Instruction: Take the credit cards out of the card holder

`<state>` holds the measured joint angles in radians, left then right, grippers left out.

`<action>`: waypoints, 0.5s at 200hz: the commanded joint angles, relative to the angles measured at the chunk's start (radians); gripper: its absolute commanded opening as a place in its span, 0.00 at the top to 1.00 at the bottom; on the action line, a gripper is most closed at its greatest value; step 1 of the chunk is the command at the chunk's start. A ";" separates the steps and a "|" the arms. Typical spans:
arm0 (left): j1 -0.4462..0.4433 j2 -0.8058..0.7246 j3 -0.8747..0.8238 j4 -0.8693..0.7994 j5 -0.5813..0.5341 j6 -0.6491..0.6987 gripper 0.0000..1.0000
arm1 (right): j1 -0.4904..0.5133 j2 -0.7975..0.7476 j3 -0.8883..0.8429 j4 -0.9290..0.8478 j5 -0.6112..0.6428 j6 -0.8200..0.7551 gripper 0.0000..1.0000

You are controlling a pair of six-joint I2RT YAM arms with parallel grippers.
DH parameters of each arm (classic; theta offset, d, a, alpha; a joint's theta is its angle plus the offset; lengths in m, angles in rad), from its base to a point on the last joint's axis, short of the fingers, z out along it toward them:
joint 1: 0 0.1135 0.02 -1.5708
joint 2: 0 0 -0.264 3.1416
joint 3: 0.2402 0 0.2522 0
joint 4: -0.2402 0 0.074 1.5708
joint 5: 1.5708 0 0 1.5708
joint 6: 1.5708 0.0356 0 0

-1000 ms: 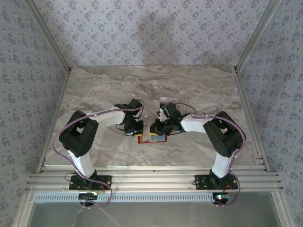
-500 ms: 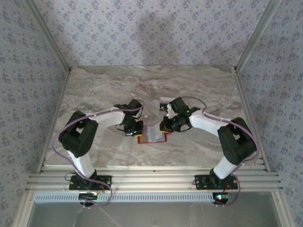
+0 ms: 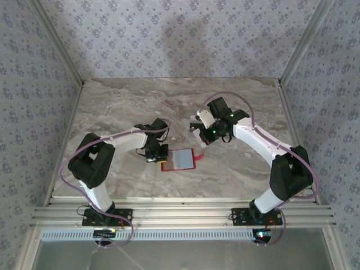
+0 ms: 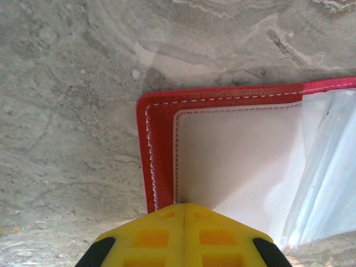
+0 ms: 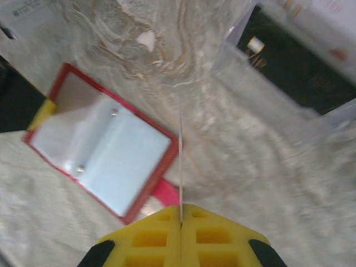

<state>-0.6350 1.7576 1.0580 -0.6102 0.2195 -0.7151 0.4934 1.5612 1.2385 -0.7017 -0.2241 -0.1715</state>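
Right gripper (image 5: 181,208) swings off the card holder (image 3: 179,160), clamped on a credit card (image 5: 180,161).
Left gripper (image 4: 183,207), closed, pins it; its pockets (image 5: 119,153) look nearly emptied.

Soft, even light fell from above, leaving faint arm shadows on the marble table (image 3: 112,107) and a broad dim patch on the wallpapered wall (image 3: 185,34). The right wrist view was motion-blurred. The left wrist view was sharp, with pale glare on the card holder (image 4: 158,144).

White arm links (image 3: 126,136), black joints (image 3: 93,160), lilac cables (image 3: 67,169); left claw (image 4: 183,207), right claw (image 5: 181,208) yellow, square-recessed.
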 commanded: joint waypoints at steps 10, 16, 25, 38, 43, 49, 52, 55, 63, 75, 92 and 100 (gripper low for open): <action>0.007 -0.038 -0.010 -0.036 -0.013 0.016 0.91 | -0.008 0.021 0.102 -0.109 0.153 -0.420 1.00; 0.007 -0.040 -0.008 -0.036 -0.013 0.016 0.89 | -0.009 0.032 0.122 -0.126 0.158 -0.469 1.00; 0.007 -0.044 -0.003 -0.037 -0.014 0.016 0.86 | -0.014 0.050 0.148 -0.146 0.157 -0.527 1.00; 0.007 -0.047 0.004 -0.038 -0.012 0.017 0.84 | -0.025 0.076 0.194 -0.174 0.150 -0.607 1.00; 0.007 -0.049 0.007 -0.038 -0.010 0.019 0.82 | -0.029 0.088 0.211 -0.190 0.143 -0.636 1.00; 0.007 -0.051 0.009 -0.039 -0.010 0.019 0.80 | -0.036 0.102 0.232 -0.205 0.135 -0.669 1.00; 0.007 -0.053 0.009 -0.039 -0.008 0.019 0.79 | -0.038 0.109 0.242 -0.212 0.132 -0.684 1.00; 0.007 -0.053 0.009 -0.039 -0.010 0.019 0.78 | -0.042 0.116 0.253 -0.216 0.128 -0.695 1.00; 0.006 -0.058 0.010 -0.040 -0.012 0.019 0.78 | -0.050 0.136 0.285 -0.232 0.126 -0.727 1.00; 0.007 -0.065 0.014 -0.040 -0.015 0.019 0.77 | -0.056 0.175 0.337 -0.265 0.119 -0.778 1.00; 0.007 -0.079 0.020 -0.048 -0.025 0.019 0.75 | -0.064 0.232 0.412 -0.297 0.114 -0.829 1.00; 0.008 -0.086 0.024 -0.051 -0.029 0.021 0.75 | -0.067 0.259 0.446 -0.309 0.113 -0.848 1.00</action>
<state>-0.6342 1.7214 1.0573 -0.6224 0.2127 -0.7036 0.4366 1.7550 1.5845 -0.9142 -0.1074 -0.8642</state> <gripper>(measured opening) 0.244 0.060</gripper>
